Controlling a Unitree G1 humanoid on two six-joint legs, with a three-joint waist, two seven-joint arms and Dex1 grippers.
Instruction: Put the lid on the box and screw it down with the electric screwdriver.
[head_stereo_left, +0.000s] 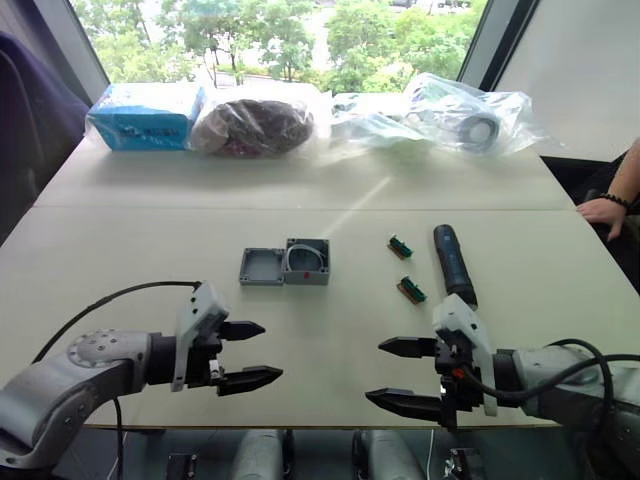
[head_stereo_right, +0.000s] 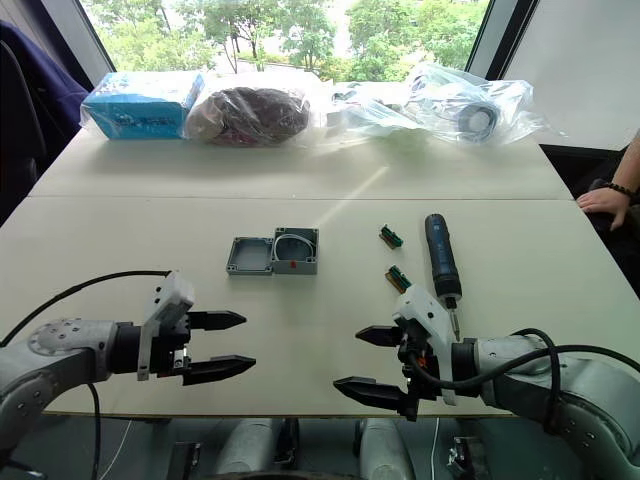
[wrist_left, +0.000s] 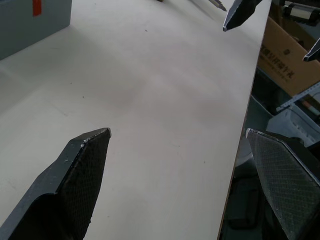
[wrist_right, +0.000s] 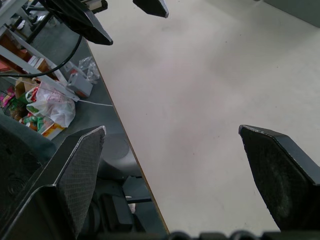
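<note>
A pale, smooth table (head_stereo_left: 330, 330) stands before a window with trees. Both pincers hover over its near edge, fingers apart: left pincer (head_stereo_left: 247, 354), right pincer (head_stereo_left: 400, 374). Beyond them the grey square lid (head_stereo_left: 260, 266) touches the box (head_stereo_left: 306, 261); the dark cylindrical screwdriver (head_stereo_left: 453, 263) lies just beyond the right pincer, its tip hidden

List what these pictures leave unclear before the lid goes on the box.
- Screwdriver: its bit end is hidden behind the right hand in the left eye view.
- Box: cut off by the edge of the left wrist view.
- Screws and screw holes on the lid: too small to tell.
</note>
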